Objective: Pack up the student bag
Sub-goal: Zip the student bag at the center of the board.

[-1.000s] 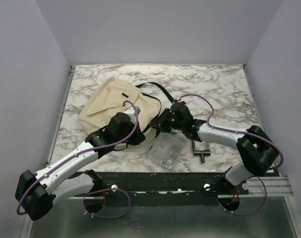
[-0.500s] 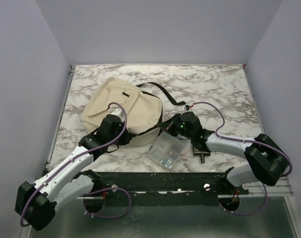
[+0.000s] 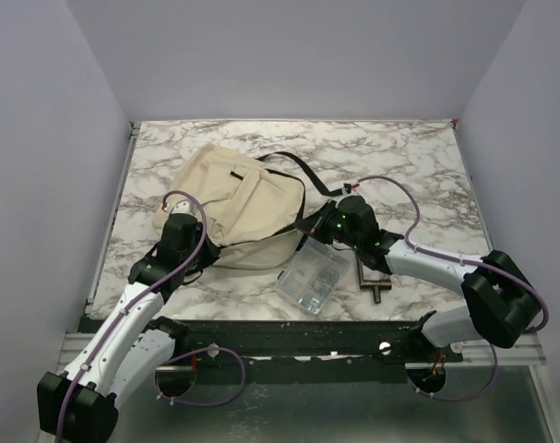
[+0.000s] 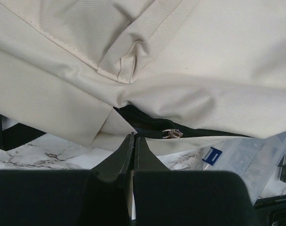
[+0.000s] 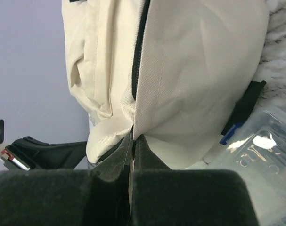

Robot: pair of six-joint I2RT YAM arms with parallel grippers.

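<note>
On the marble tabletop [image 3: 399, 157], the cream bag [image 3: 243, 198] lies left of middle. A clear pouch [image 3: 312, 277] sits just beside its near edge. The right fingers [image 5: 114, 157] pinch the bag's cloth. The left fingers [image 4: 117, 157] are clenched at its hem, and I cannot tell whether they hold cloth.

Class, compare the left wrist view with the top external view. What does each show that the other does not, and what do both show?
Only the left wrist view shows the metal zip pull on the bag's dark zip line. Only the top external view shows the right arm, the side walls and the bag's whole outline. Both show the cream student bag, the clear pouch and the marble table.
</note>
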